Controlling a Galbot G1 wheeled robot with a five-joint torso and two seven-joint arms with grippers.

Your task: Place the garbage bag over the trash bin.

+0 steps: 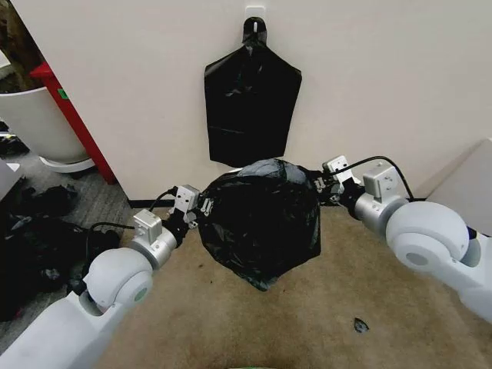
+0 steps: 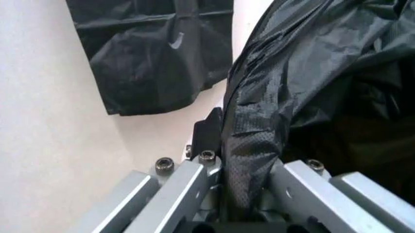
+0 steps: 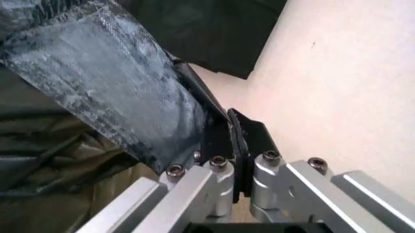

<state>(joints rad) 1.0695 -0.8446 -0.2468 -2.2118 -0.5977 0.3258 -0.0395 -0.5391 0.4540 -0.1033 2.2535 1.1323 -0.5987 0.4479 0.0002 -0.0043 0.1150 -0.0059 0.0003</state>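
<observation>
The garbage bag (image 1: 261, 223), glossy crinkled black film, hangs ballooned between my two arms in front of the wall, its lower tip just above the tan floor. My left gripper (image 1: 201, 207) is shut on its left edge; the left wrist view shows the film (image 2: 259, 121) pinched between the fingers of that gripper (image 2: 217, 145). My right gripper (image 1: 321, 183) is shut on the bag's right edge, and in the right wrist view the film (image 3: 123, 97) runs into its closed black fingers (image 3: 236, 141). The trash bin is hidden.
A flat black bag (image 1: 250, 108) hangs from a hook on the wall right behind. A large white tub (image 1: 34, 123) and a red post (image 1: 73, 115) stand at the left, with dark clutter (image 1: 38, 246) below. A small dark scrap (image 1: 360, 325) lies on the floor.
</observation>
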